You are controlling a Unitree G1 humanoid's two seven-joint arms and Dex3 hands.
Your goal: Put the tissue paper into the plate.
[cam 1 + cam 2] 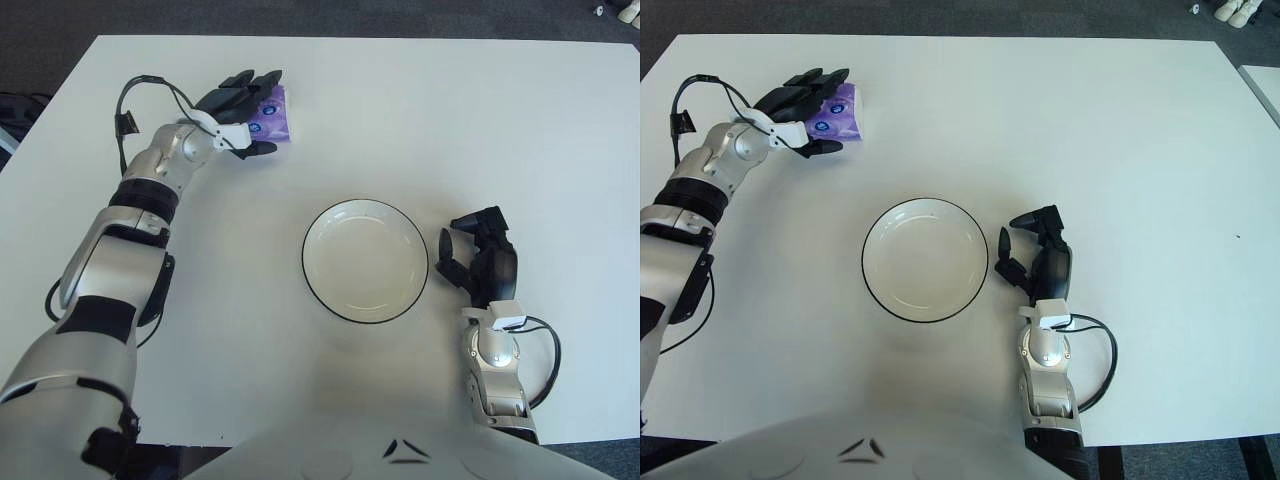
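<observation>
A purple tissue pack (273,117) lies on the white table at the far left; it also shows in the right eye view (837,113). My left hand (240,108) reaches over it, fingers spread above its left edge and the thumb below it, not closed on it. A white plate with a dark rim (366,260) sits empty in the middle of the table, well to the right and nearer than the pack. My right hand (478,258) shows just right of the plate, fingers loosely curled and holding nothing.
The white table (500,130) extends wide to the right and back. Dark floor lies beyond its far edge. A black cable (150,85) loops off my left wrist. My own torso shows at the bottom edge.
</observation>
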